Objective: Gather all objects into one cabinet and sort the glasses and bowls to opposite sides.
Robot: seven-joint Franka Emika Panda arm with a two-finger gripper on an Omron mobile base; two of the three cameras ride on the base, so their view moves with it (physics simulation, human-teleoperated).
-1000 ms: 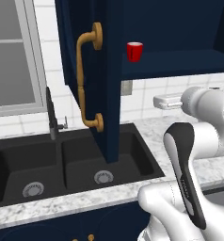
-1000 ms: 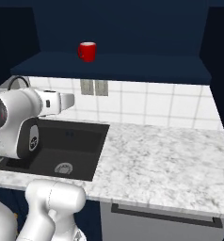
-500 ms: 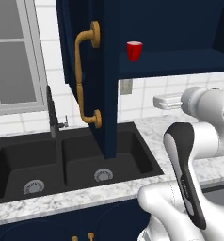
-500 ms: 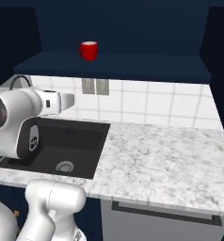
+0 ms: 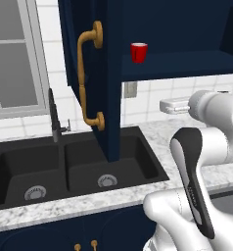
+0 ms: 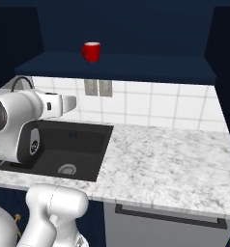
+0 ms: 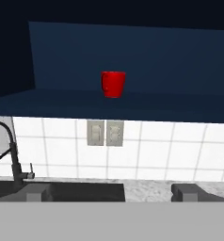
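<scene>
1. Sink (image 5: 64, 171): dark double basin sunk in the marble counter, with the black faucet (image 5: 54, 117) standing behind it. I am reading this as fixed ground below the work, not part of the job.

2. Cabinet door (image 5: 91, 73): navy, with a brass handle (image 5: 89, 81), hanging wide open and edge-on to the left base camera. It is standing open so that the shelf is free to reach from the front.

3. Red cup (image 5: 139, 52): upright on the cabinet (image 6: 117, 65) shelf, towards its left part and back from the front edge. I am judging it is already where the gathering wants it, on the side meant for the glasses; no bowl is lying beside it.

4. Wall outlets (image 7: 104, 132): two pale plates on the tiled wall just under the shelf, below the cup.

5. Gripper (image 7: 107, 192): I am holding the hand high, about level with the shelf and well apart from the cup, camera facing the shelf, tilted slightly down. The finger tips are showing at the bottom of the hand view, set wide with nothing between them, so I am reading the jaws as spread and empty.

6. Counter (image 6: 175, 164): marble, running right of the sink.
</scene>
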